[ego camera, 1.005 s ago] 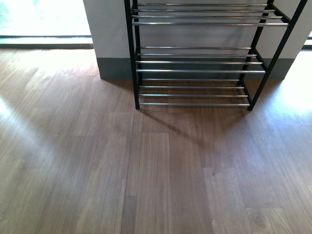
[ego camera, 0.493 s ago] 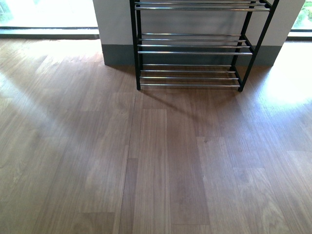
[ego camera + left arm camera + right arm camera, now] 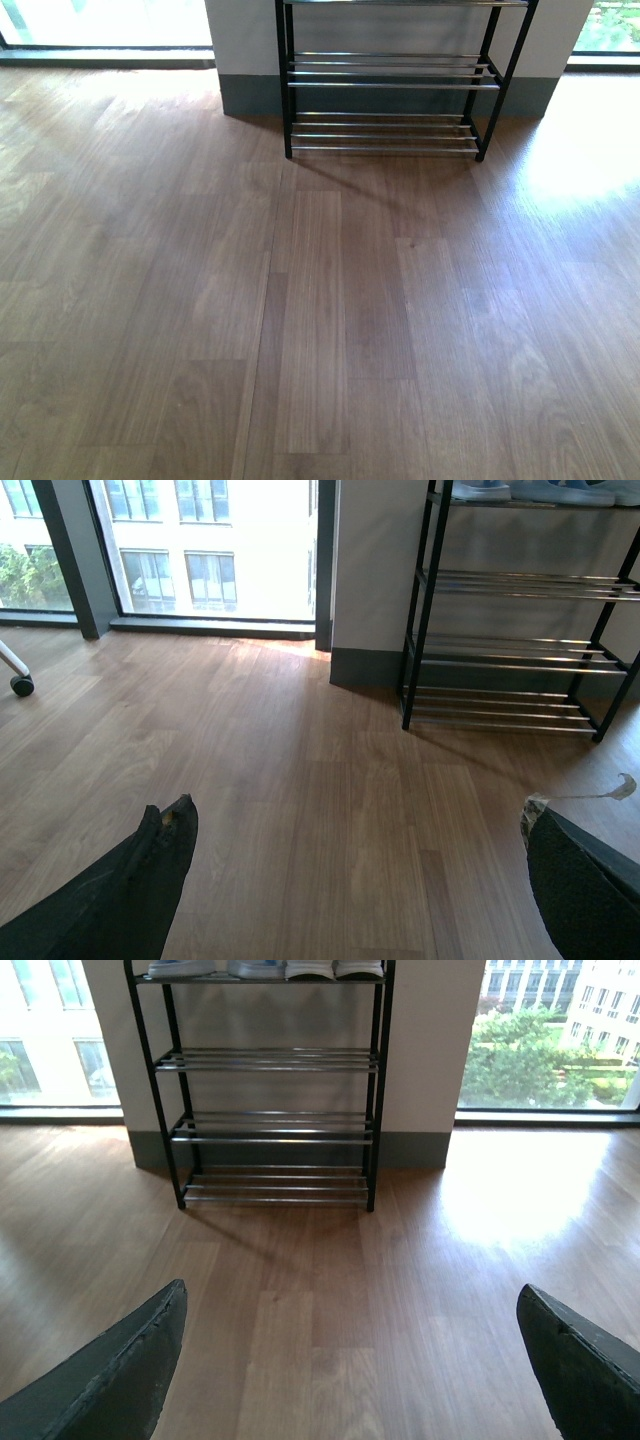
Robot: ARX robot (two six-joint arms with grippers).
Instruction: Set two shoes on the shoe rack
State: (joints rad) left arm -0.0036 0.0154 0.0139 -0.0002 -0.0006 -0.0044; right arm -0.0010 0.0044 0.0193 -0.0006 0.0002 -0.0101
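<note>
The shoe rack (image 3: pixel 385 85) stands against a white pillar at the far end of the wooden floor; only its two lower tiers show in the front view. Neither arm shows there. In the wrist views, pale shoes (image 3: pixel 570 492) with white soles (image 3: pixel 180 968) stand side by side on the top tier of the shoe rack (image 3: pixel 510 660) (image 3: pixel 275 1125), cut off by the picture edge. My left gripper (image 3: pixel 357 805) is open over bare floor, well short of the rack. So is my right gripper (image 3: pixel 352 1288), with nothing between its fingers.
A grey skirting (image 3: pixel 250 95) runs round the pillar behind the rack. Floor-to-ceiling windows (image 3: pixel 215 550) flank it on both sides. A chair caster (image 3: pixel 18 683) shows beside the window on the left arm's side. A loose strip of tape (image 3: pixel 600 792) hangs off one left finger.
In the front view the rack has shrunk and slid toward the top edge, so I have backed away from it. More floor now lies between us.
</note>
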